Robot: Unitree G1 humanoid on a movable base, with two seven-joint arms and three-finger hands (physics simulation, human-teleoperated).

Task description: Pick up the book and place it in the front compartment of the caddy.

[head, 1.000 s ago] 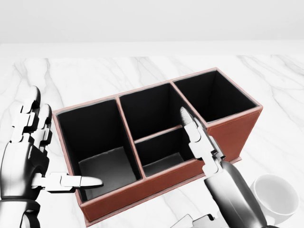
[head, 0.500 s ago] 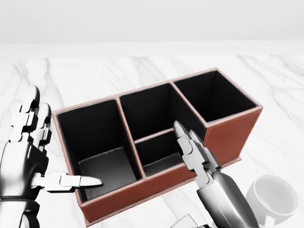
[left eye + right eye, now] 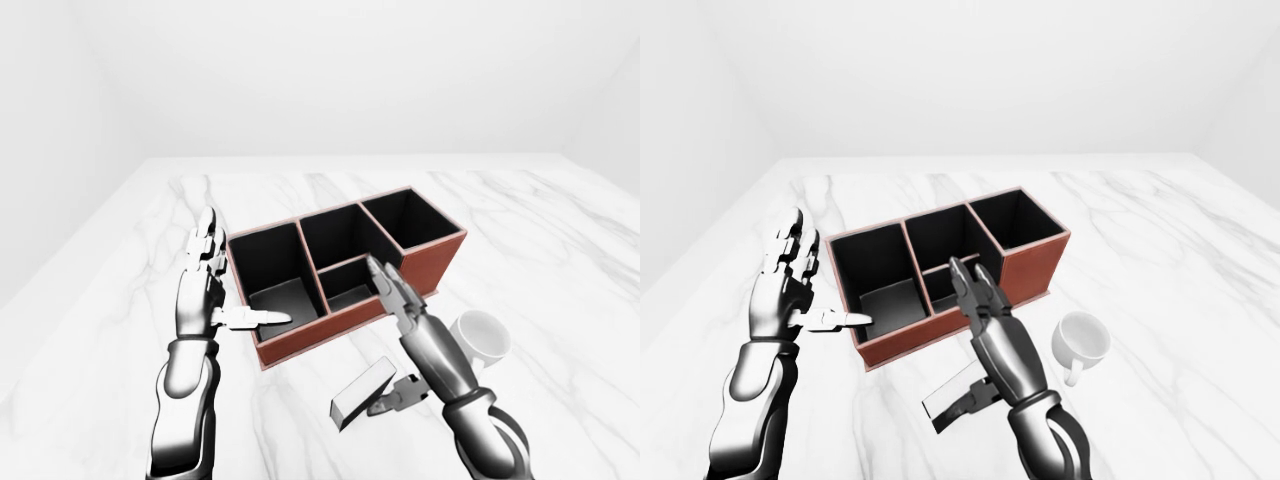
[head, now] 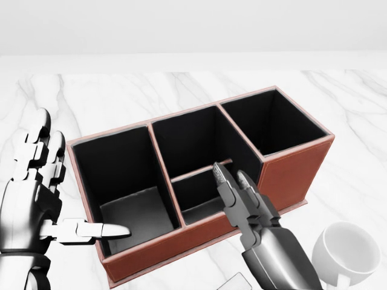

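Marble-patterned white counter (image 3: 560, 230) spreads wide around everything I'm working with, with plenty of bare room on all sides. On it sits the reddish-brown leather caddy with black-lined compartments (image 3: 440, 262); every compartment looks empty, so I judge the placing is not yet done. My left hand (image 3: 205, 290) hangs open at the caddy's left end, thumb reaching over the rim. My right hand (image 3: 400, 335) has its long fingers stretched out over the small compartment nearest me, while its thumb sits against the flat grey book (image 3: 362, 392), which lies low by the caddy's near wall; whether I truly grip it, I cannot tell. A white ceramic mug (image 3: 1082, 340) stands just right of that arm, crowding my swing.
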